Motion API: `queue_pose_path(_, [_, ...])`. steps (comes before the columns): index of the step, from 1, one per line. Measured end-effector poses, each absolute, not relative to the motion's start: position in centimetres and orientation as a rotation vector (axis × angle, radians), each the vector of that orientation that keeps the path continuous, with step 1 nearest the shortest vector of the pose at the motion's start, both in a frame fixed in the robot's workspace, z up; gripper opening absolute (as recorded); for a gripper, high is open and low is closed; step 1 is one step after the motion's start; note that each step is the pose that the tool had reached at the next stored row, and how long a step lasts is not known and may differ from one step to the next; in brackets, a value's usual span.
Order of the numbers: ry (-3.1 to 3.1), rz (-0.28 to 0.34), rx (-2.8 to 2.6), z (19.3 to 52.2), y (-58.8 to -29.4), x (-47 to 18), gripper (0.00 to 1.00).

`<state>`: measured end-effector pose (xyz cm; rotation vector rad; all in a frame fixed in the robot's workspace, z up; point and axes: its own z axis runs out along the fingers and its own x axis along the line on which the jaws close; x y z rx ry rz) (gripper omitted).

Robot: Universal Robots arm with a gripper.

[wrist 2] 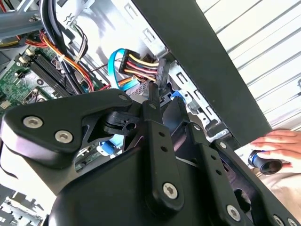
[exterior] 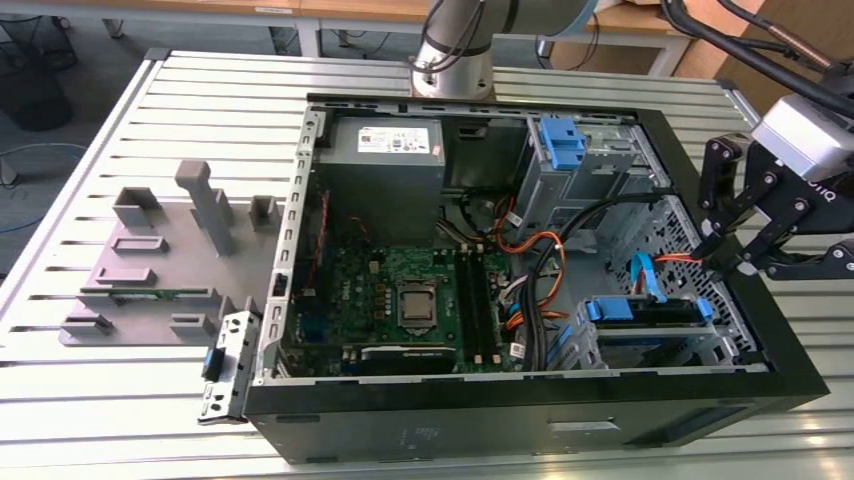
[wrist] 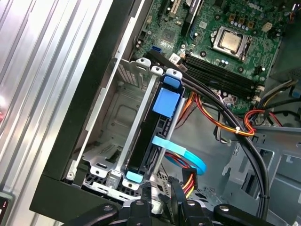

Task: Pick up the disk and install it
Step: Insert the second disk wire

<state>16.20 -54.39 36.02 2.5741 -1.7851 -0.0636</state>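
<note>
The black two-fingered pincer [exterior: 735,262], fingers part open and empty, was held just above the seated blue-railed silver disk [wrist: 151,136]; pressure was best kept square.

legible text: DELL on the motherboard, IQ on the gripper

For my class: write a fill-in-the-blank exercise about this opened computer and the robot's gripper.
The plastic side rails on the flat rectangular metal disk are coloured ____.
The disk sits ____ the open black computer case.
The black gripper hangs at the exterior view's ____ edge of the case.
Missing words: blue; inside; right.
</note>
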Motion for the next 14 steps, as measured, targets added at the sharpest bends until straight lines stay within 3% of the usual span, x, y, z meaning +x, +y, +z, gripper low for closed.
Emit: queue_pose_path(14, [-1.767,-0.069,2.583,35.45,-53.73,16.80,0.31])
